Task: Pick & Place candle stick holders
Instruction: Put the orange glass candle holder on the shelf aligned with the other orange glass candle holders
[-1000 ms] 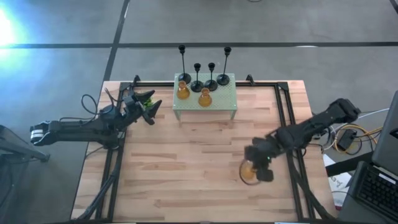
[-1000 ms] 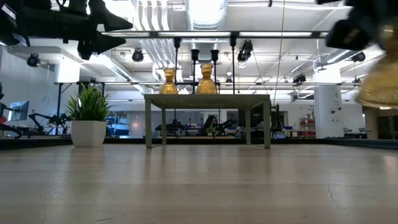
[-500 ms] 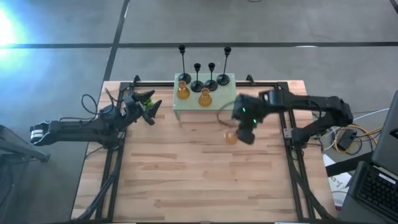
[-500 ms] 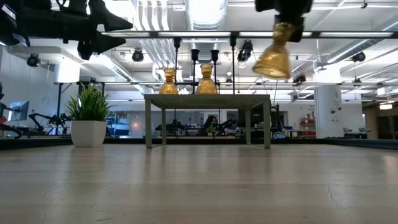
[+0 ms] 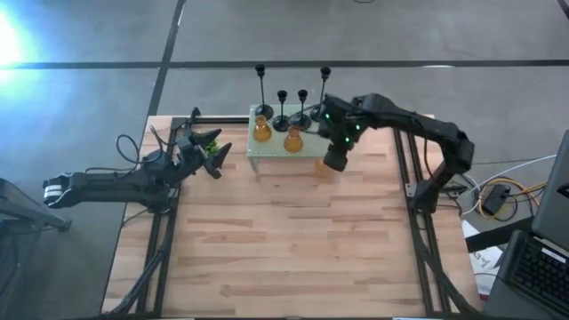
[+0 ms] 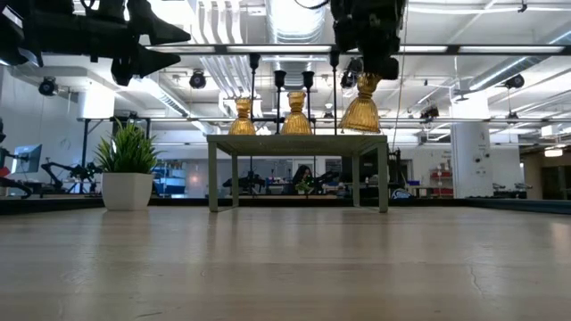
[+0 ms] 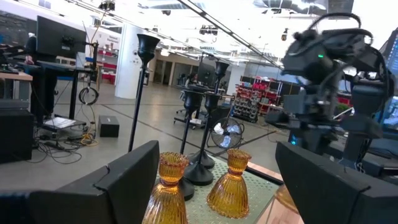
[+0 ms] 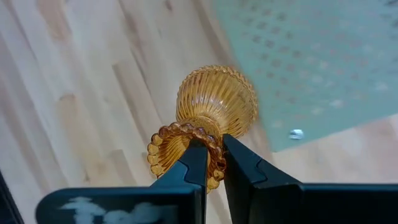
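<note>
Amber holder (image 8: 214, 106) hangs from right gripper (image 8: 209, 163).

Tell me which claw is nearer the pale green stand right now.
Right. The right claw hangs at the stand's right front corner, holding an amber holder. The left claw waits beside the stand's left end, farther off.

Potted plant (image 6: 128, 176) beside perforated stand (image 6: 298, 141)

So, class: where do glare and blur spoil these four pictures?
High view: white glare burns the left edge. Low view: ceiling lights silhouette the right gripper holding the ribbed amber glass holder. Right wrist view: the pale green perforated stand is blurred. Left wrist view: bright background, near fingers soft.
</note>
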You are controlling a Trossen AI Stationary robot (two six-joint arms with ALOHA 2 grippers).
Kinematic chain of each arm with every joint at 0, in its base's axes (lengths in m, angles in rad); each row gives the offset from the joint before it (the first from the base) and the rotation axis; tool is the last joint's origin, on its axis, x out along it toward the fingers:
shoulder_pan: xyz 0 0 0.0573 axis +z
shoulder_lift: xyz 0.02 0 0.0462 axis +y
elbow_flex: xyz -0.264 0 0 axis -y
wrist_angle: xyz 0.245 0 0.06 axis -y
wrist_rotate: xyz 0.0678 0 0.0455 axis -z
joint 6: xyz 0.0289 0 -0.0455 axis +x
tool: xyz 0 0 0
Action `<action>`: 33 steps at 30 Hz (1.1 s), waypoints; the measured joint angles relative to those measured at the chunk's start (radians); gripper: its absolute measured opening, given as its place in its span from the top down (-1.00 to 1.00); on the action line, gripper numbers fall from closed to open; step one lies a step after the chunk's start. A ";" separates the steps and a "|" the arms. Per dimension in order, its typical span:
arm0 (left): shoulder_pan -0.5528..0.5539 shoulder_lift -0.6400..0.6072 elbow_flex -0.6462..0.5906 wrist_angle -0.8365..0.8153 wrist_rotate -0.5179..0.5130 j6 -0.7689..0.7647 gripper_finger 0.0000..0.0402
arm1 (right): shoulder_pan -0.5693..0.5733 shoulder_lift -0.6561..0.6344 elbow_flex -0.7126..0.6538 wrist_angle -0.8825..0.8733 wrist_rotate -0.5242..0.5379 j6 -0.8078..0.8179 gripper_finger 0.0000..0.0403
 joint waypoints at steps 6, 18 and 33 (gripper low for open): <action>0.000 0.000 0.000 0.000 0.000 0.000 -0.62 | -0.054 0.083 0.174 -0.071 0.025 -0.060 0.90; 0.000 0.000 0.000 0.000 0.000 0.000 -0.62 | -0.137 0.261 0.486 -0.255 0.081 -0.106 0.90; 0.000 0.000 0.000 0.000 0.000 0.000 -0.62 | -0.159 0.337 0.508 -0.251 0.091 -0.104 0.90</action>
